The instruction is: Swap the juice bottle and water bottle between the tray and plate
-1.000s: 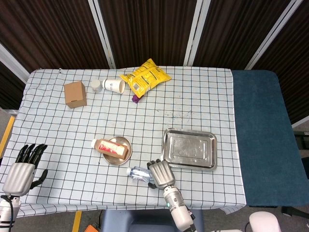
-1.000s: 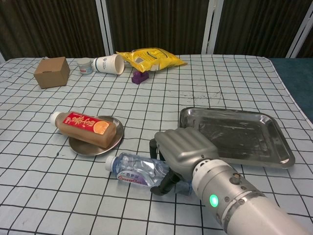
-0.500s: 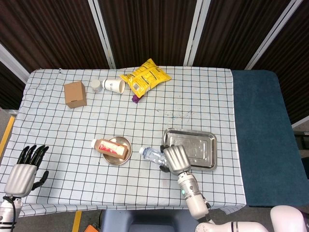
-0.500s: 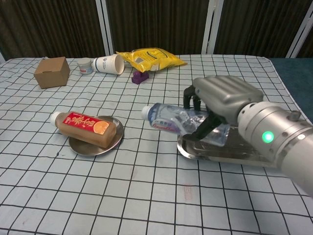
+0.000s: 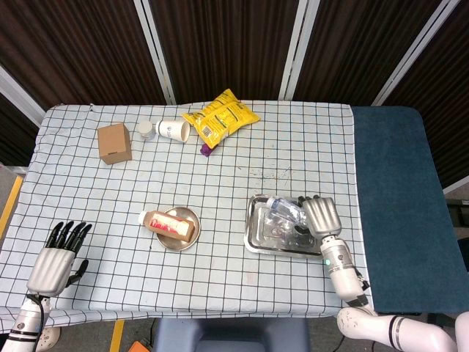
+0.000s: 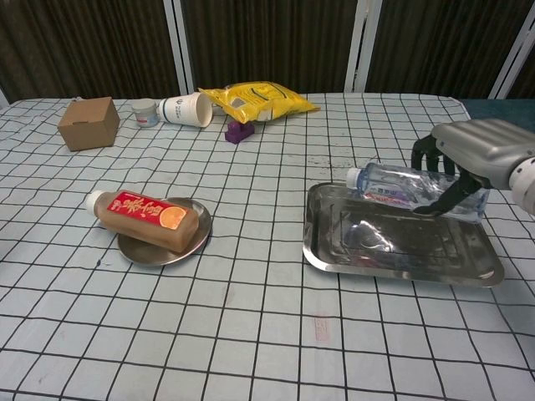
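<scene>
1. The head camera looked steeply down from high above the near edge of the table [image 5: 220, 169], taking in its whole checked top.
2. The chest camera sat low and close at that edge, facing across.
3. Both views shared the tray [image 5: 258, 233] [image 6: 401, 251].

Clear water bottle [image 6: 401, 187], silver tray [image 6: 401, 255], red-labelled brown juice bottle [image 6: 146, 218], yellow chip bag [image 6: 259, 99], black-checked white tablecloth [image 6: 251, 317].

The right hand [image 6: 476, 154] covers the water bottle's [image 6: 401, 188] base; its label is perhaps unreadable.
</scene>
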`<state>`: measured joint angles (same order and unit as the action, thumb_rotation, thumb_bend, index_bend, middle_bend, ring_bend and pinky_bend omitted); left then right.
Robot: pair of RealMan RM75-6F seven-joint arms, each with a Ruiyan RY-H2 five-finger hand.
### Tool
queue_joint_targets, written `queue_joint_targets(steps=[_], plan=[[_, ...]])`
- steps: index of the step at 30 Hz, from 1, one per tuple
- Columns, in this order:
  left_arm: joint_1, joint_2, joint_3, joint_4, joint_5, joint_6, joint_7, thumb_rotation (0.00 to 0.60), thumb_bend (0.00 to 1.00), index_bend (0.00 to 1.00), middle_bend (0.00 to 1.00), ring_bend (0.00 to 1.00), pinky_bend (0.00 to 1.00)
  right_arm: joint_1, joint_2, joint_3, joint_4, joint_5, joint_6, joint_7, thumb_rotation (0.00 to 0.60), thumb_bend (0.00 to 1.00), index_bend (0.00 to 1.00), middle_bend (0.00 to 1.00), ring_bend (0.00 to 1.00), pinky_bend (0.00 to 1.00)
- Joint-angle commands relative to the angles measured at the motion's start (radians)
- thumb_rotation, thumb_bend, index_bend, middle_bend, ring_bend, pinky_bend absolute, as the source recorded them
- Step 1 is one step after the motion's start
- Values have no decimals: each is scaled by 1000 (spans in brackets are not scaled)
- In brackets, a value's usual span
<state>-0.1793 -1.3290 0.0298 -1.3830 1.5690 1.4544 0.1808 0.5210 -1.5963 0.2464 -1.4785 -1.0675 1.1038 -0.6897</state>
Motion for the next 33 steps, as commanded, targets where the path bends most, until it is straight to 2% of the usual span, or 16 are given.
queue_joint_targets(steps=[1,4,7,10,15,17,21,24,27,29,30,33], plan=[[0,0,-3,2,-3,-3,-2,600,409,0,76,0,54,-4,32,-41,50,-20,-44,53,600,442,419,522,424,595],[3,2,-4,2,-6,-5,-6,600,410,0,75,0,54,-4,49,-54,41,-8,-57,62,600,438,117,337,248,429],[4,5,-3,0,-3,-5,-9,600,410,0,76,0,54,-8,71,-60,9,1,-61,80,600,384,4,231,143,345],[7,7,-3,-2,0,-2,-10,600,410,0,75,0,54,-16,94,-68,-29,-13,-50,110,600,283,0,160,82,298],[14,14,-6,-9,10,18,-14,600,412,0,75,0,54,-52,197,-86,-179,-46,-32,194,600,223,0,114,41,266],[19,18,-6,-13,17,29,-18,600,413,0,75,0,54,-88,249,-107,-240,-101,16,235,600,220,0,101,23,243],[29,26,-7,-23,31,57,-26,600,412,0,60,0,55,-218,376,-203,-340,-293,205,302,600,220,0,43,0,143],[37,34,-5,-35,45,78,-29,600,412,0,37,0,55,-339,425,-281,-322,-429,386,350,600,219,0,6,0,92],[45,44,5,-50,68,96,-30,600,414,0,11,0,54,-457,420,-338,-214,-517,555,441,600,220,0,0,0,44],[50,53,14,-70,82,102,-27,600,414,0,2,0,54,-501,420,-357,-167,-514,588,479,600,220,0,0,0,17],[53,59,20,-85,93,107,-24,600,415,0,0,0,54,-502,446,-370,-161,-546,592,501,600,219,0,0,0,7],[57,67,36,-108,129,118,-13,600,415,0,0,0,54,-519,474,-362,-163,-565,627,586,600,219,0,0,0,0]])
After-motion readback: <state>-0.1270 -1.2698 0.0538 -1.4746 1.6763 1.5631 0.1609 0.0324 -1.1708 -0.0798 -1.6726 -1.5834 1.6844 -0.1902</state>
